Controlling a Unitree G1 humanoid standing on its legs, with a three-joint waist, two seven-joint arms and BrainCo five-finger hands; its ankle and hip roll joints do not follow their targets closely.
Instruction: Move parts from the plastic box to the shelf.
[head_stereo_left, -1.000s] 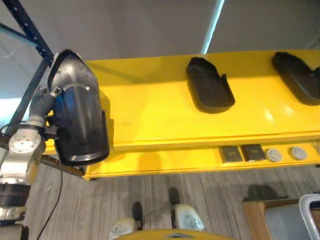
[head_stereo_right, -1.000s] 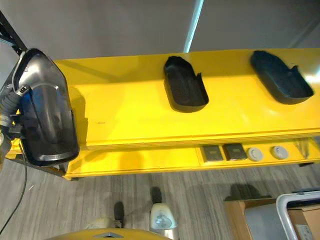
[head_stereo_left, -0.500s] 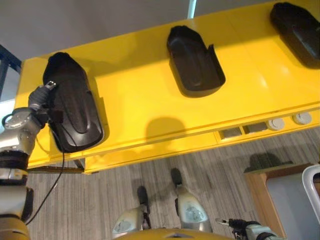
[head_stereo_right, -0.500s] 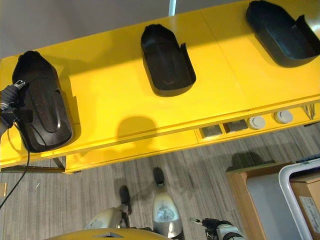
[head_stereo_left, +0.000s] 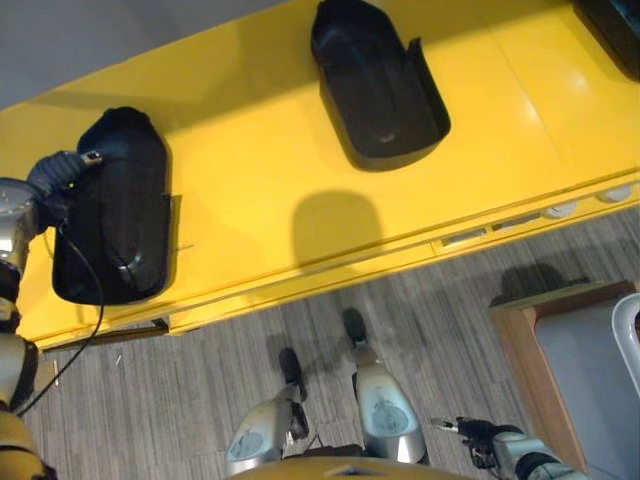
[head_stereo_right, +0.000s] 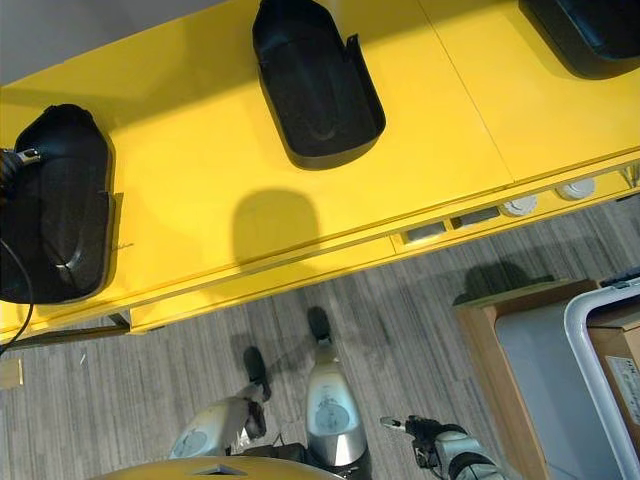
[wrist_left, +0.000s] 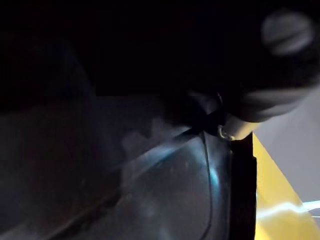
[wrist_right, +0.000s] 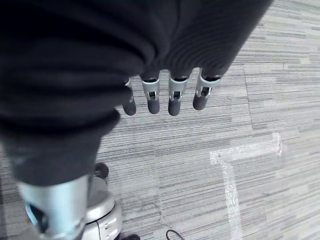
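Setting down now: the black part (head_stereo_left: 112, 212) is being lowered onto the yellow shelf (head_stereo_left: 270, 180); left hand (head_stereo_left: 58, 172) grip unclear, right hand (wrist_right: 170, 95) relaxed.

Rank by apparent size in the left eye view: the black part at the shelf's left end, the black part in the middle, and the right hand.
1. Middle black part and left-end black part: near alike, no ranking.
2. Right hand: plainly smallest, wholly in view near the frame's bottom.

text: none legible | labels: a white one on the cardboard box in the grey bin | numbers: none | signs: none
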